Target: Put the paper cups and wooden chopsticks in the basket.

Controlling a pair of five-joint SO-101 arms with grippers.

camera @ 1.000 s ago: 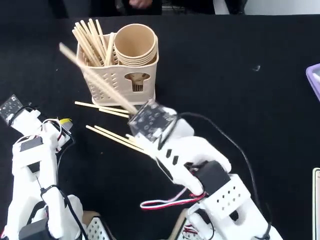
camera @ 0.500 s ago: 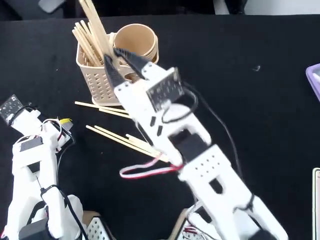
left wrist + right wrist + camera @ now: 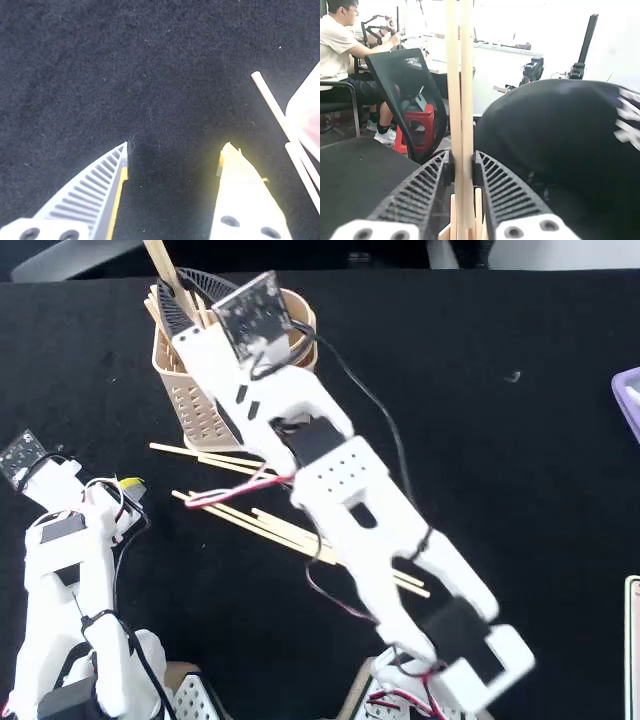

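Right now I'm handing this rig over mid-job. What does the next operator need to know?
Right gripper: shut on a pair of chopsticks, held upright over the basket.
Left gripper: open over the table, holding nothing.
Done: paper cups sit in the basket.
Left: drop the held pair in, then collect the loose chopsticks lying on the table in front of the basket.

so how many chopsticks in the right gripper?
2 wooden chopsticks, clamped side by side, upright, in the right gripper over the basket. A third could hide behind them.
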